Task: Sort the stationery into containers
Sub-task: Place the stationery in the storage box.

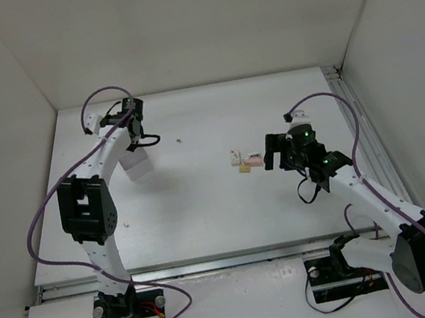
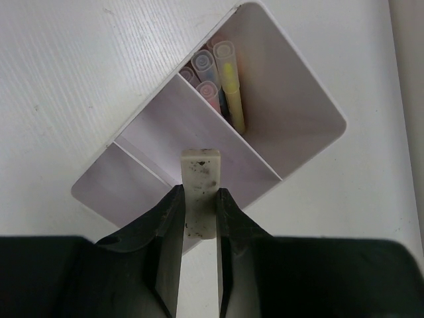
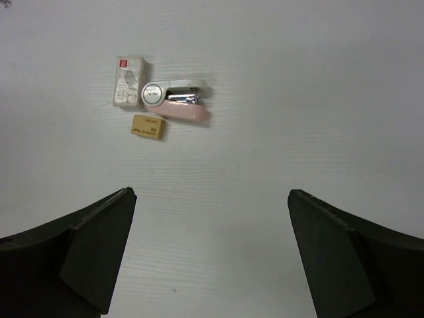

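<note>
Eraser up in the left jaws: a white block, grubby with dark specks, pinched tight between the two black fingers with its free end sticking out. It hangs right above the white organizer, which sits on the bench at the far left, under the left arm. From the wrist view the eraser's tip lines up over the middle of the three sections. The end section beyond it holds the pens, a yellow one on top with pink and bluish ones beside it, caps showing.

Over on the right, the right jaws are spread wide and hold nothing, hovering over the bench near a little cluster: a wrapped white block with a red label, a pink-and-white stapler-like piece touching it, and a beige block just beside both.
</note>
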Tool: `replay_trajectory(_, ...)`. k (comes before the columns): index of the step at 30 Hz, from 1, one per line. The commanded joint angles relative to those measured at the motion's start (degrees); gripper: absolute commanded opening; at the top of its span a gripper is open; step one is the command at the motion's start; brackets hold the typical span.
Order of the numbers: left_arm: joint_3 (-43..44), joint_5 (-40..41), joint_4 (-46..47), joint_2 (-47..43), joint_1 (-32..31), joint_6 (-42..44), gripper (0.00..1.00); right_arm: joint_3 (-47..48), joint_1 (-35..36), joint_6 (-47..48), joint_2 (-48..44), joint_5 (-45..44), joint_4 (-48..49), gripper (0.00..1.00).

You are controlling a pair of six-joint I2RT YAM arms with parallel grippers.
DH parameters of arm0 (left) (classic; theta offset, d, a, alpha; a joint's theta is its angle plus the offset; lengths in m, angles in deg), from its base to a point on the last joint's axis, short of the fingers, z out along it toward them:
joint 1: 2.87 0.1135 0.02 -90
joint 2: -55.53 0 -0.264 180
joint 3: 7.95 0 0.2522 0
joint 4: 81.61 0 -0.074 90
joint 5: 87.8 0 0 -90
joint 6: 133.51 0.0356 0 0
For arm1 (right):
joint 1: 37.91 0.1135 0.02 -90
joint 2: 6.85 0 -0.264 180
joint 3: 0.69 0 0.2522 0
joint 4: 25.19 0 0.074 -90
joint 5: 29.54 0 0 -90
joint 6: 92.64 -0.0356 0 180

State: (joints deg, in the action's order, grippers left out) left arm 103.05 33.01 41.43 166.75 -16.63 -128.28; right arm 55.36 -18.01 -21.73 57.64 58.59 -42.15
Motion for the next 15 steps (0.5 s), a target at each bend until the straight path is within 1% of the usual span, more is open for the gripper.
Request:
replay_trajectory(1, 0.2, 0.7, 2.0, -1.5, 0.5, -3.5, 0.00, 0.2, 0.1, 1.1, -0.8, -1.6, 2.7, 0.98)
replay_trajectory(6, -2.1, 0.8, 3.2, -2.2, 0.5, -6.4, 0.00, 0.1, 0.2, 1.4, -0.7, -0.9, 2.7, 0.98)
replay_trajectory(15, -2.4, 1.2, 4.4, -2.1, 0.5, -9.2, 0.01, -0.3, 0.1, 1.8, -1.3, -1.8, 2.5, 0.98)
